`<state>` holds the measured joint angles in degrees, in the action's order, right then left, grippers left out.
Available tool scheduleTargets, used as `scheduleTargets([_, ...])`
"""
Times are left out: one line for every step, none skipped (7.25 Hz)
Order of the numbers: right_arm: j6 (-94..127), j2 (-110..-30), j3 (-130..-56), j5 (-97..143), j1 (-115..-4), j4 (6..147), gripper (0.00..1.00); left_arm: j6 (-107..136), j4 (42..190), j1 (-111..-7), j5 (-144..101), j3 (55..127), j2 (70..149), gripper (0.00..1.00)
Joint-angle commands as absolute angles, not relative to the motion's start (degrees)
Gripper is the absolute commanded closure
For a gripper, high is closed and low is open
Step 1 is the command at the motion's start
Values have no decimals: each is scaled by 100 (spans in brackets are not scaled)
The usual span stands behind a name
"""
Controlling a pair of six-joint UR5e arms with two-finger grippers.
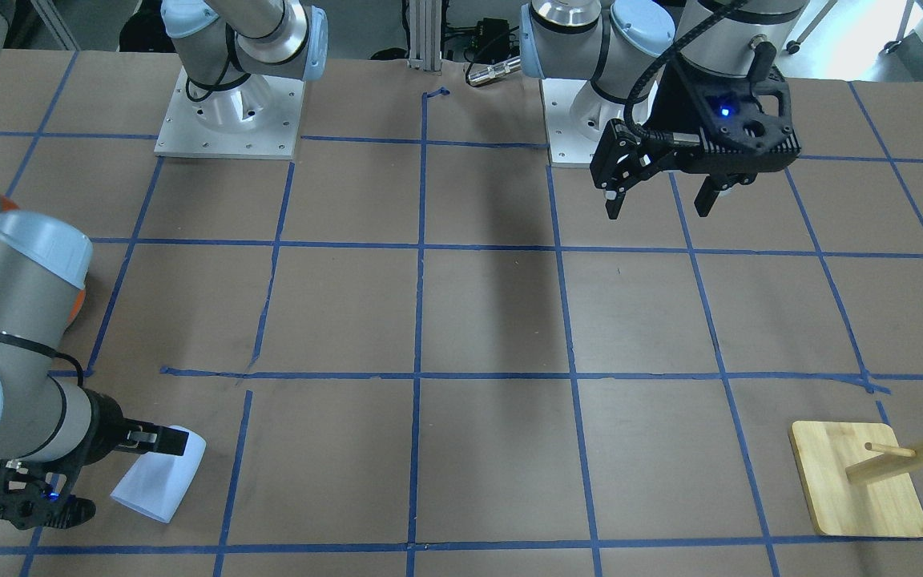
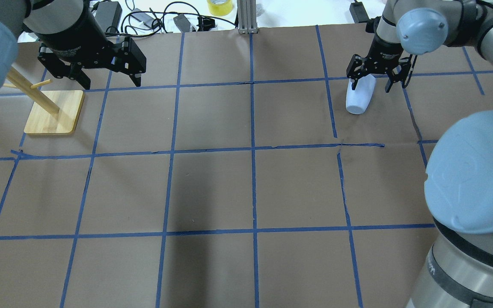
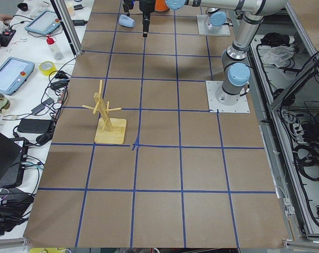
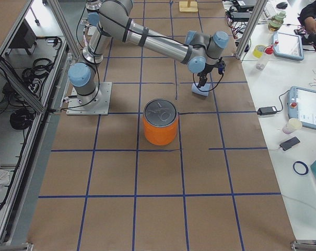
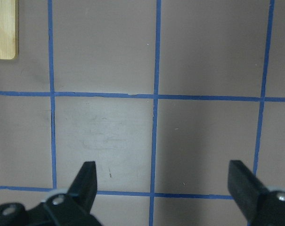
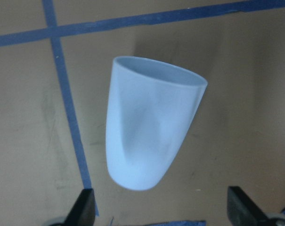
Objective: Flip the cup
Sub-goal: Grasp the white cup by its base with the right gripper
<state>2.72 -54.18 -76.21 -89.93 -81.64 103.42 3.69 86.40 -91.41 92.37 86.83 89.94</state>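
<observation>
The cup point(image 2: 360, 96) is a pale blue-white tumbler lying on its side on the brown table paper, at the far right of the overhead view. It also shows in the front view point(image 1: 159, 474). In the right wrist view the cup point(image 6: 151, 122) has its rounded base toward me and its rim pointing away. My right gripper point(image 2: 371, 84) is open, with its fingers on either side of the base end and not touching it point(image 6: 163, 209). My left gripper point(image 2: 110, 81) is open and empty, above the table at the far left point(image 1: 660, 207).
A wooden peg rack point(image 2: 54, 112) stands on its square base just left of my left gripper. A large orange can with a silver top point(image 4: 160, 129) stands on the robot's right side, nearer the robot than the cup. Blue tape lines grid the table.
</observation>
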Motion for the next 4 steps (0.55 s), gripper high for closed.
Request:
scheduleTargets([773,-5133,-7603,-8913,-8156,10695,0,369,8640,-9141,9246,8684,8991,0])
scheduleTargets([773,-4994,-7585,-8816,-8156,10966,0,369,8640,-9141,9237,8684,8991,0])
scheduleTargets([765,-4931,-7594,-8807,-8156,11099,0,369,8640,-9141,9237,8684,8991,0])
scheduleTargets([730,-4965,-7594,-8772,-8156,11127,0,369,8631,-9141,9237,8684,8991,0])
